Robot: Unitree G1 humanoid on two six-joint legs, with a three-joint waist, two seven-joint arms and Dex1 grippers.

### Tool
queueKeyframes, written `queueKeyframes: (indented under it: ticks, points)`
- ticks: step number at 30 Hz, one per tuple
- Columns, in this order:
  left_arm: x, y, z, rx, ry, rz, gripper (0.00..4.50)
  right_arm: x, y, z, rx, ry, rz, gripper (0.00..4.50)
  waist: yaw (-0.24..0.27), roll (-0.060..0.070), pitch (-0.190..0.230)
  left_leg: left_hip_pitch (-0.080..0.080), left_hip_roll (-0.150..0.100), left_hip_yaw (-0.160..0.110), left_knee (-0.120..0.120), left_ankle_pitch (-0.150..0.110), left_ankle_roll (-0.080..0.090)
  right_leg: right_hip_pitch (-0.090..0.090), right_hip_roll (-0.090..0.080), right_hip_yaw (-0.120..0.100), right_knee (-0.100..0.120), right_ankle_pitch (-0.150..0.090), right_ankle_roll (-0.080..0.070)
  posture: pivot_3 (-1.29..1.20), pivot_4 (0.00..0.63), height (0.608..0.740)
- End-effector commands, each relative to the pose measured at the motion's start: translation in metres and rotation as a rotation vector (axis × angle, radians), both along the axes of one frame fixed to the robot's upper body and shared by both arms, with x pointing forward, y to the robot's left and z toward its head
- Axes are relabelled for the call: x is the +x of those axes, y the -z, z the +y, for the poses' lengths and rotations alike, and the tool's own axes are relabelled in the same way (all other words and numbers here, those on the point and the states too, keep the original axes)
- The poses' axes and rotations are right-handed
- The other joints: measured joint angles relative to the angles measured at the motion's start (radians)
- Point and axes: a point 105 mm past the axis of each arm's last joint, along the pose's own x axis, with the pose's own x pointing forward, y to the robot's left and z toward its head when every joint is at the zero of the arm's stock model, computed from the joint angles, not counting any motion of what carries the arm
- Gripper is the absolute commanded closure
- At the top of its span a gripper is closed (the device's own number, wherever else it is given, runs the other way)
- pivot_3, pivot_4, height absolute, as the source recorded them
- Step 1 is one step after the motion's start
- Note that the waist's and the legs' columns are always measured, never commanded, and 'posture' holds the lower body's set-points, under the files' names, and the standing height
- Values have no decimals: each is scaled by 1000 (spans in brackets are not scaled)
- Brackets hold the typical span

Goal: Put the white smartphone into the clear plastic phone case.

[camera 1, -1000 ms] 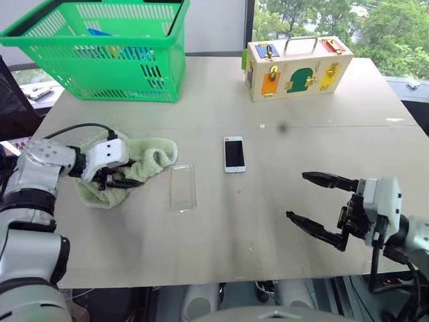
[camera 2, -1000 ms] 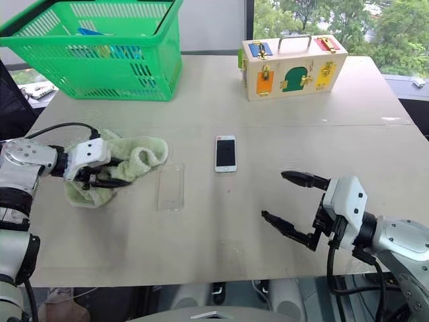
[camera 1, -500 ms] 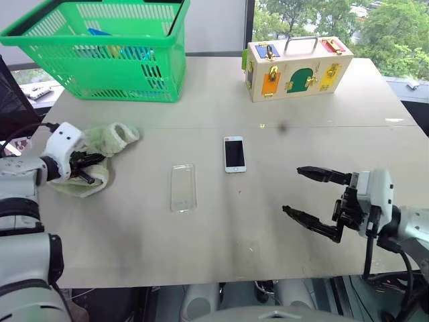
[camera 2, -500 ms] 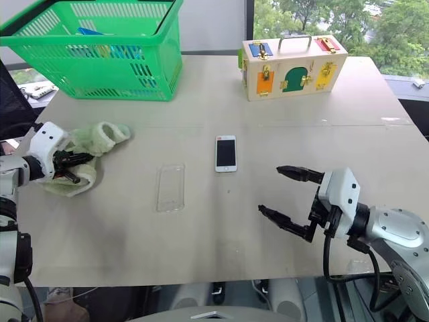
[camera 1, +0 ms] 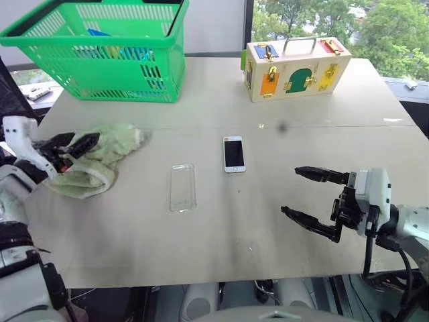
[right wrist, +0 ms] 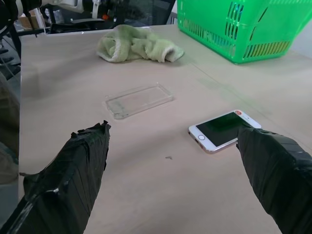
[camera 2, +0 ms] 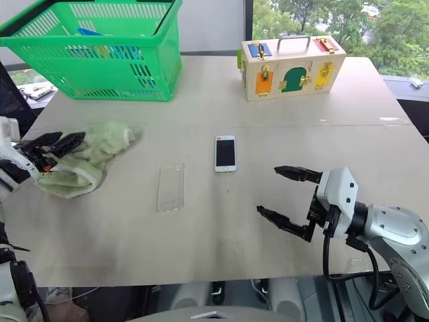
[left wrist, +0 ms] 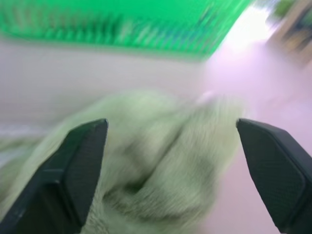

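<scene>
Head view: white smartphone (camera 1: pixel 234 153) lies mid-table, clear plastic phone case (camera 1: pixel 182 187) just left and nearer, both untouched. Right gripper (camera 1: pixel 314 202) hovers spread nearby; picking up the phone comes next.

Left wrist view: left gripper (left wrist: pixel 170 170), spread, seems clear of the green towel (left wrist: pixel 156 165).

Right wrist view: phone and case lie ahead.

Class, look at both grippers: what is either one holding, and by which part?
Nothing. The left gripper is open beside the green cloth; the right gripper is open above the table.
</scene>
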Motion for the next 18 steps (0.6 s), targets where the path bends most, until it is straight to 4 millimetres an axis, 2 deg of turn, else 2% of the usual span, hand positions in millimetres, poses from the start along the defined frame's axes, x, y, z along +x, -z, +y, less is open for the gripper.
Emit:
queueKeyframes:
  ticks: [1, 3, 7, 9, 11, 18]
  points:
    - [-12, -16, -46, 42, 266, -7, 33, -2, -8, 3, 17, -33, -22, 0, -1, 0, 0, 0, 0, 0, 0, 0, 0, 0, -1, 0, 0, 0, 0, 0, 150, 740]
    - [-16, -16, -67, 71, 379, 18, 33, -2, -10, 4, 20, -39, -27, 0, -1, 0, 0, 0, 0, 0, 0, 0, 0, 0, 0, 0, 0, 0, 0, 0, 150, 740]
    - [-24, -2, -98, 268, 638, 85, 33, -4, -12, 4, 25, -42, -28, 0, -4, 1, 0, 0, 0, 0, 0, 0, 0, 0, 1, -1, 0, 0, -1, 0, 150, 740]
    - [-30, 15, -102, 452, 784, 126, 33, -6, -11, 4, 23, -36, -24, 0, -5, 1, 0, 1, 0, 0, 0, 0, 0, 0, 3, 0, 0, 0, -1, 0, 150, 740]
    - [-33, 26, -103, 562, 895, 154, 33, -7, -10, 3, 19, -31, -22, 0, -5, 1, 1, 0, 0, 0, -1, 0, 0, -1, 3, 0, 0, 0, -1, 0, 150, 740]
    - [-12, 44, -117, 799, 1101, 130, 33, -15, -7, 1, 0, -9, -16, 0, 4, 1, 1, -1, -1, 0, 0, 0, 0, -1, 3, 0, 0, 0, -1, 0, 150, 740]
